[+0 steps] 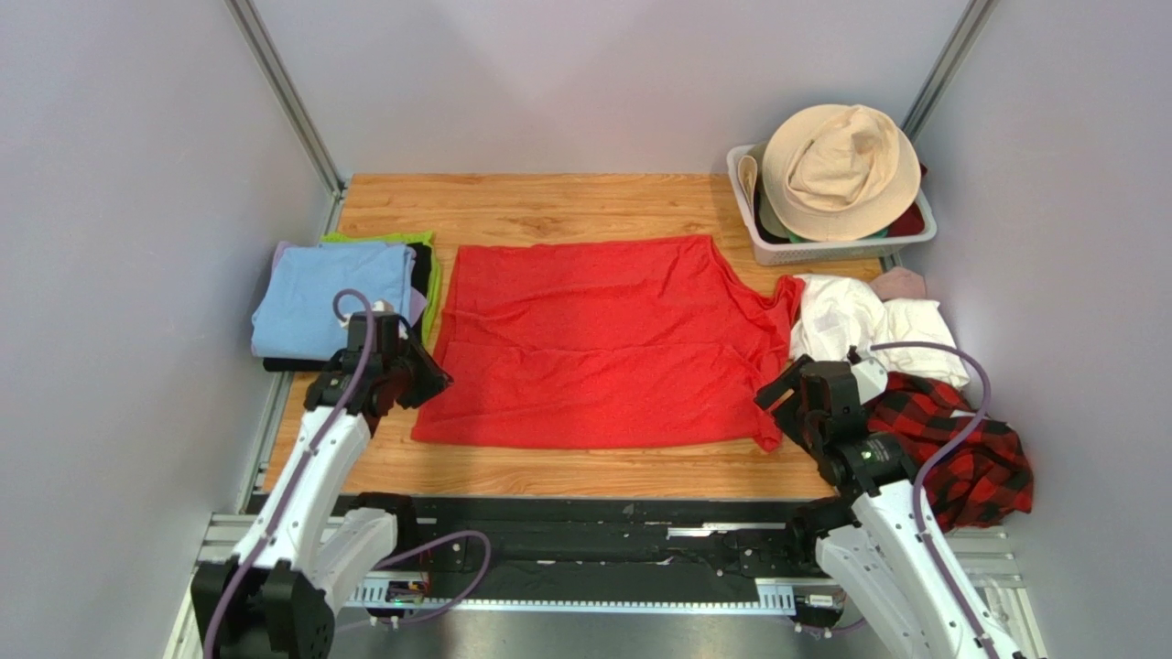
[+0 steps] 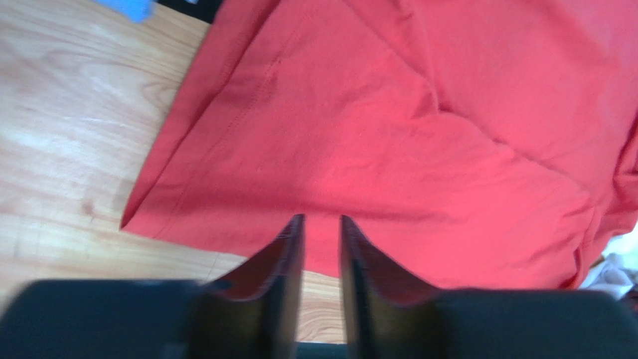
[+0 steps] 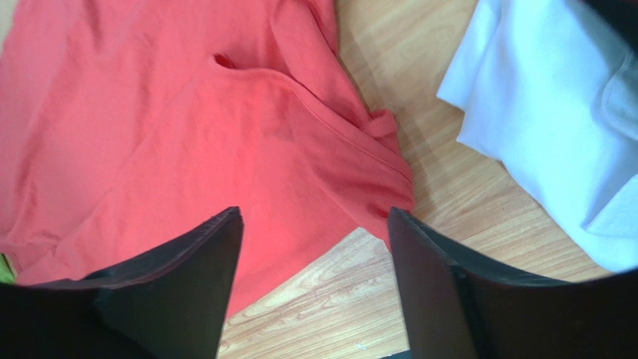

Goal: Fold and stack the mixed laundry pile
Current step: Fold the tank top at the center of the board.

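Your red T-shirt (image 1: 599, 343) lies spread flat in the middle of the table (image 1: 550, 206). It's roughly rectangular, w/ soft wrinkles across it and a sleeve bunched at its R edge. The near-L corner shows a stitched hem, w/ a diagonal crease running above it.

The rest of the pile sits just R of the shirt:
- White cloths (image 1: 853, 319), crumpled, touching the shirt's R edge.
- A small pink piece (image 1: 901, 283) behind them.
- The plaid shirt (image 1: 970, 446), red and black, heaped at the near R.

Your L gripper (image 2: 322, 221) is at the shirt's near-L edge. Its fingers are narrow, w/ only a slim gap btw them and nothing in it; red fabric shows beyond the tips. The tips are well above the cloth, not touching it.

Your R gripper (image 3: 314, 213) is over the shirt's near-R corner, fingers wide apart and empty. One tip is over red fabric, the other over bare wood, w/ the bunched sleeve ahead btw them. There's no contact w/ the cloth here either.

Further out, a folded stack sits just beside the shirt's L edge. A light blue cloth (image 1: 330, 302) is on top, w/ a green cloth (image 1: 399, 239) and a black cloth (image 1: 292, 364) showing under it. At the far-R corner stands a white basket (image 1: 826, 251) w/ a beige hat (image 1: 839, 172) on top.
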